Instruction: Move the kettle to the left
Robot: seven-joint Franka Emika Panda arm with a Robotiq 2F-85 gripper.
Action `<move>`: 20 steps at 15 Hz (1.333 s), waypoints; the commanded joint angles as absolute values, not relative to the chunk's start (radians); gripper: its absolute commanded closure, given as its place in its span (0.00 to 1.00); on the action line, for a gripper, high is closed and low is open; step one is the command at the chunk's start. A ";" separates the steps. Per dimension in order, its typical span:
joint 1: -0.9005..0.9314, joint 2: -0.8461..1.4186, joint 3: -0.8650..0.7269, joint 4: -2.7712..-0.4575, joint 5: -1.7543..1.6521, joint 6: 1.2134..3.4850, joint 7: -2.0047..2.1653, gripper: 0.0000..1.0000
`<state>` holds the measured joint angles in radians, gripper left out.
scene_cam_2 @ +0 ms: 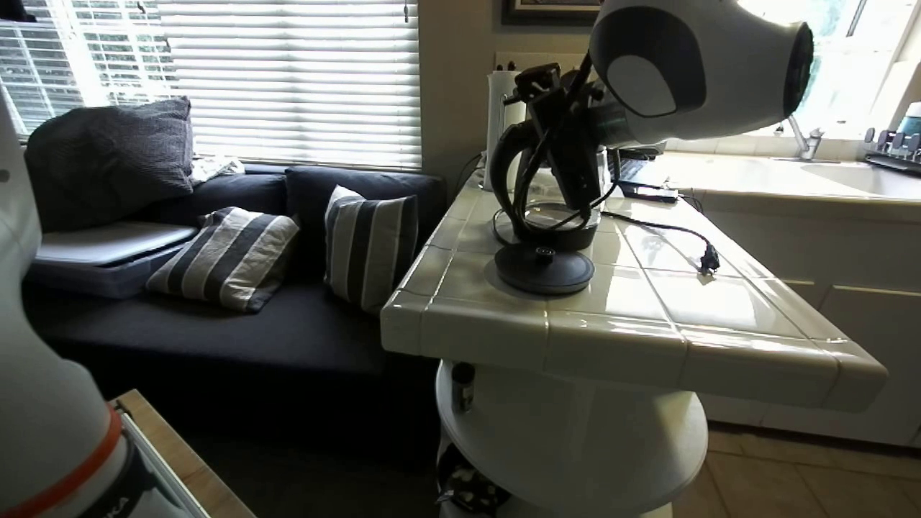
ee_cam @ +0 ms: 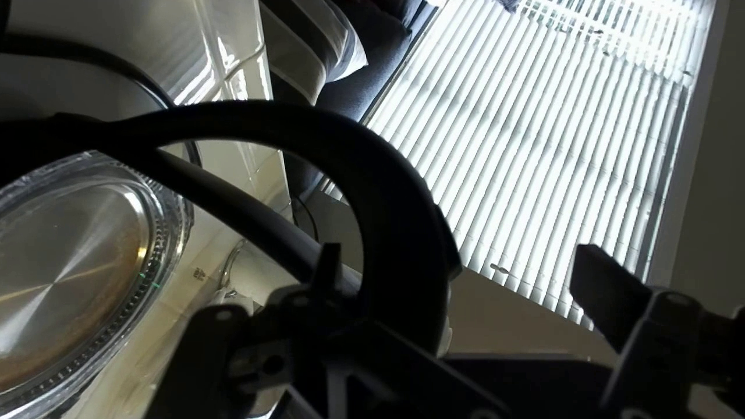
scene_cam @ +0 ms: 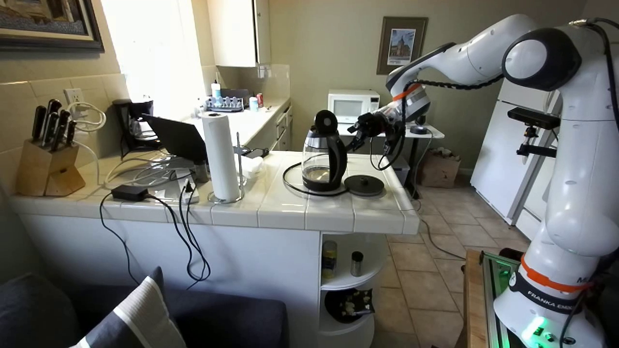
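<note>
The kettle stands upright on the tiled counter, with a clear glass body, dark base, black top and arched black handle. In an exterior view the kettle's handle shows, with its body partly hidden behind my gripper. My gripper is beside the handle, above the counter. In the wrist view my gripper is open, its fingers wide apart. There the handle of the kettle lies between the fingers, close to the left one; contact cannot be told.
A flat round black disc lies beside the kettle near the counter's end. A black cord loops around the kettle's foot. A white paper towel roll, a dark laptop and a knife block stand farther along the counter.
</note>
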<state>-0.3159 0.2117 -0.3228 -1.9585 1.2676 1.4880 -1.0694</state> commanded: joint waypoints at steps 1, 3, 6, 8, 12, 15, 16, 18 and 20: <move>-0.335 0.263 -0.300 -1.929 1.318 1.437 -1.065 0.00; -0.334 0.274 -0.295 -1.923 1.327 1.420 -1.063 0.00; -0.332 0.286 -0.287 -1.920 1.353 1.409 -1.053 0.00; -0.326 0.291 -0.282 -1.921 1.371 1.422 -1.055 0.00; -0.325 0.302 -0.275 -1.928 1.424 1.437 -1.058 0.00; -0.323 0.311 -0.275 -1.933 1.452 1.451 -1.060 0.34; -0.323 0.318 -0.276 -1.933 1.459 1.456 -1.061 0.31; -0.323 0.332 -0.275 -1.932 1.466 1.457 -1.062 0.10; -0.320 0.341 -0.271 -1.931 1.471 1.455 -1.068 0.01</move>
<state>-0.3181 0.3162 -0.2854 -1.9386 1.4330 1.4457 -1.0648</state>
